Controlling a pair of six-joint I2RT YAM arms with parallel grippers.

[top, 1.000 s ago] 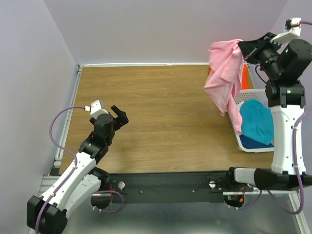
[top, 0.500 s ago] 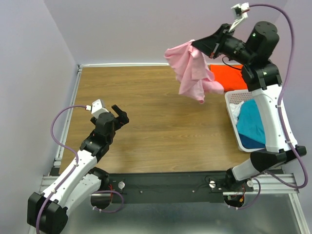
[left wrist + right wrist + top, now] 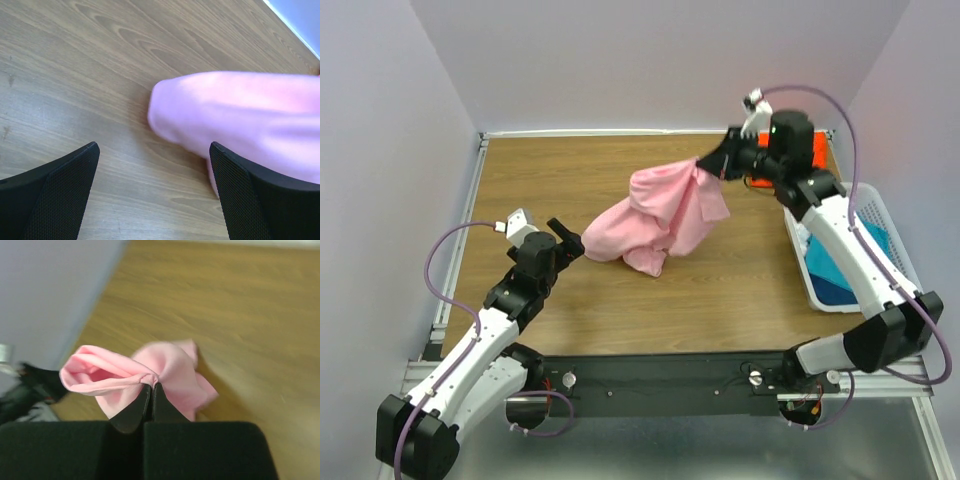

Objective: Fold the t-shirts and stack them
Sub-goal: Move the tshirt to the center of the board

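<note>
My right gripper is shut on a bunched fold of the light pink t-shirt, which trails down and left onto the middle of the table. In the right wrist view the pink t-shirt is pinched at my gripper. My left gripper stands open just left of the shirt's lower end; its view shows the pink t-shirt ahead of my gripper, nothing between the fingers. A teal t-shirt lies in the basket and an orange t-shirt shows behind the right arm.
The white lattice basket stands at the table's right edge, partly under the right arm. A metal rail runs along the table's left edge. Walls close in the left, back and right sides.
The right arm swung the pink t-shirt from high over the basket down and left, so its lower end now rests on the table by the left gripper. The left arm stayed put.
</note>
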